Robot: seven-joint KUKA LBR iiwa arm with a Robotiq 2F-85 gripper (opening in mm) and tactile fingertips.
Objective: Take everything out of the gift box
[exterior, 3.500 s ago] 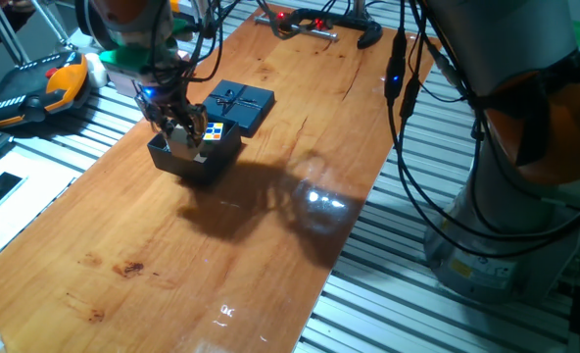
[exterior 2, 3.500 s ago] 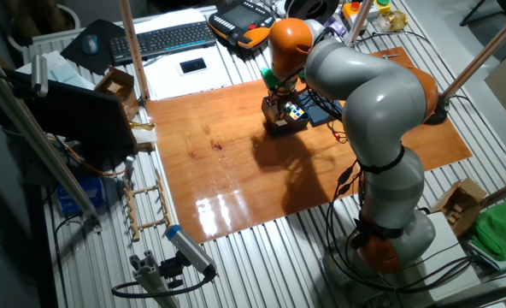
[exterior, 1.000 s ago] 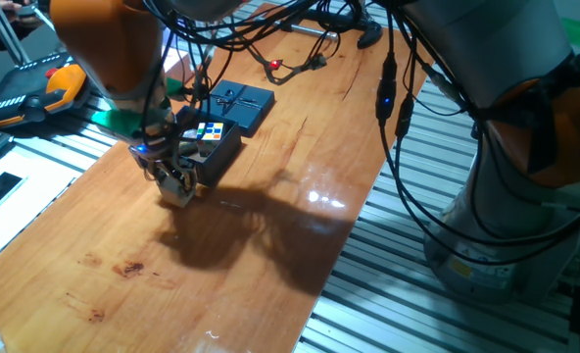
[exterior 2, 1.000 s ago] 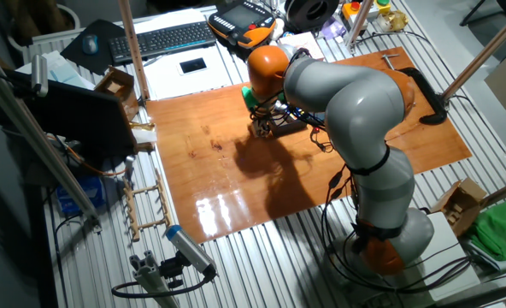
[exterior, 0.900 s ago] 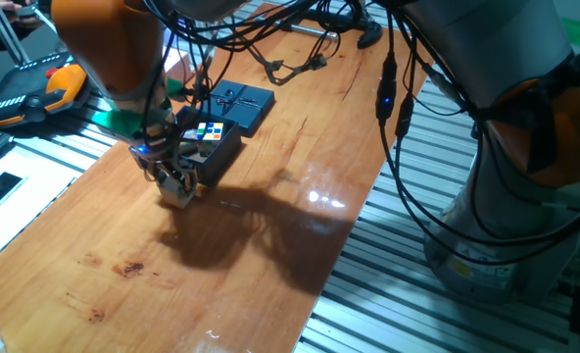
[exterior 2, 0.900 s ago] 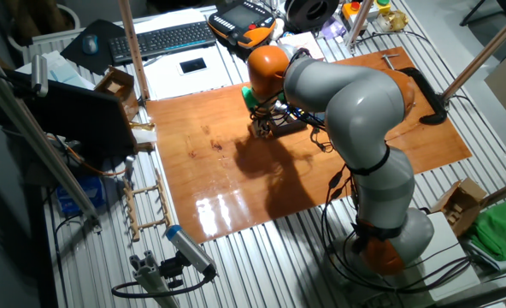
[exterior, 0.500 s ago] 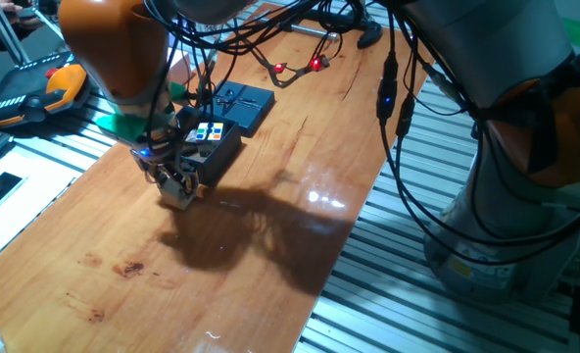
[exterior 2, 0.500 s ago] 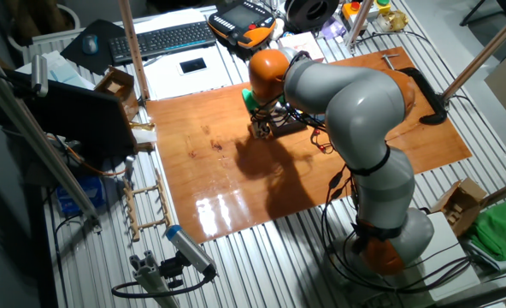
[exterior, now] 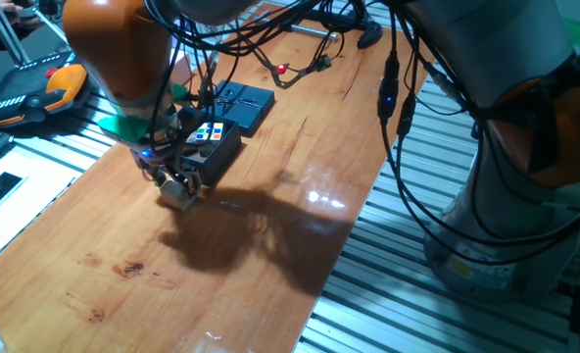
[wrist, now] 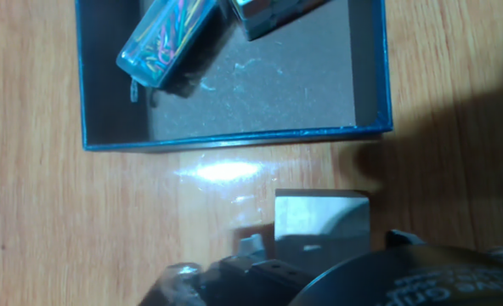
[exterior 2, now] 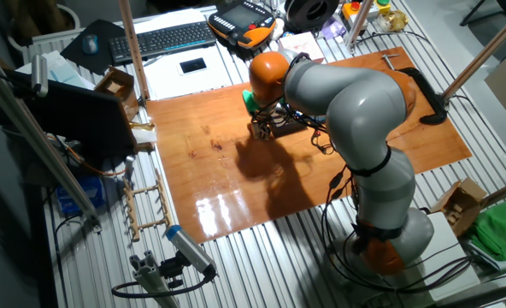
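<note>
One plain grey cube [wrist: 321, 214] sits on the wooden table [exterior: 270, 235] just outside the small black cardboard gift box [wrist: 234, 132], under the two-finger gripper [exterior: 177, 184], probably to be released there (jaw state unclear). Two items remain inside: a multicoloured puzzle cube [exterior: 208, 132] and a clear box of coloured paper clips. One bow-topped lid [exterior: 239, 102] lies beyond.
</note>
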